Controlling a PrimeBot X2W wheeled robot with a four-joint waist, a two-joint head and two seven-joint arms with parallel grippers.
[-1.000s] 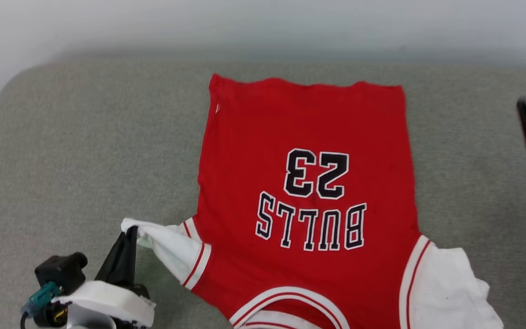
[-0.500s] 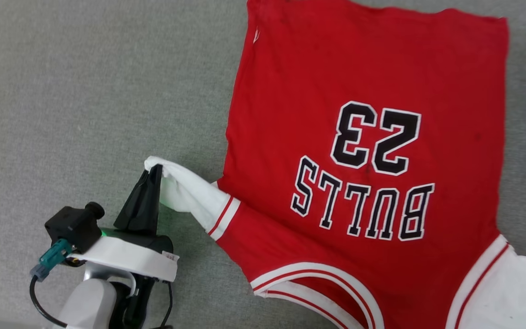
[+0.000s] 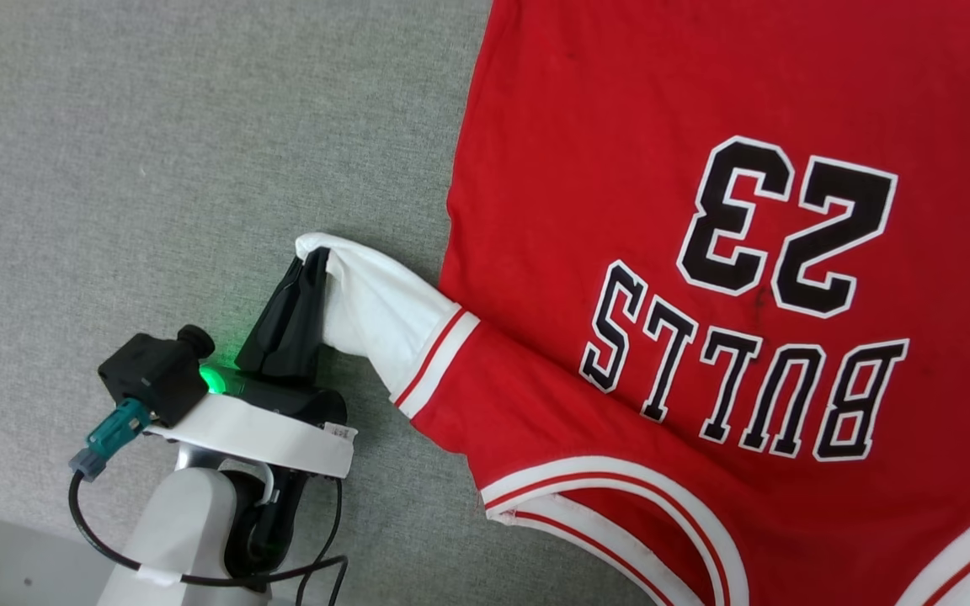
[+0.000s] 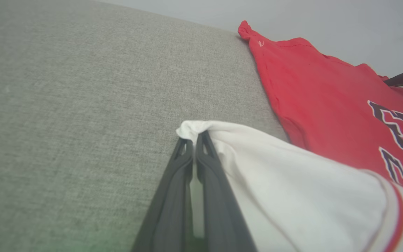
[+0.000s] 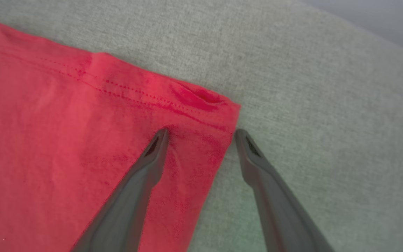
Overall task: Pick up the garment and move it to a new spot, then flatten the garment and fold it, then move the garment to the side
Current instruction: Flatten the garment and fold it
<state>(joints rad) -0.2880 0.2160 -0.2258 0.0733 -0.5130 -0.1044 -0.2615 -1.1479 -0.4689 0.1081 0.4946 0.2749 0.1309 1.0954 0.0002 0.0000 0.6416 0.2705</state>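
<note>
Across the head view's left, grey fabric-covered tabletop (image 3: 157,168). Spread flat at right, lettering up, red jersey-style garment (image 3: 620,210) with white sleeves. Lower left, left gripper (image 3: 308,261) fingers clamped on a sleeve tip. Right gripper (image 5: 201,133) fingers apart, straddling a hem corner.

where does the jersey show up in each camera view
Head view: the garment covers the right side, its white sleeve pinched by the left gripper at centre left.
Left wrist view: red body at right, sleeve at centre in the shut fingertips.
Right wrist view: red hem corner at left, the open right gripper straddling its edge.
Shared landmark: the grey fabric surface beneath it.
</note>
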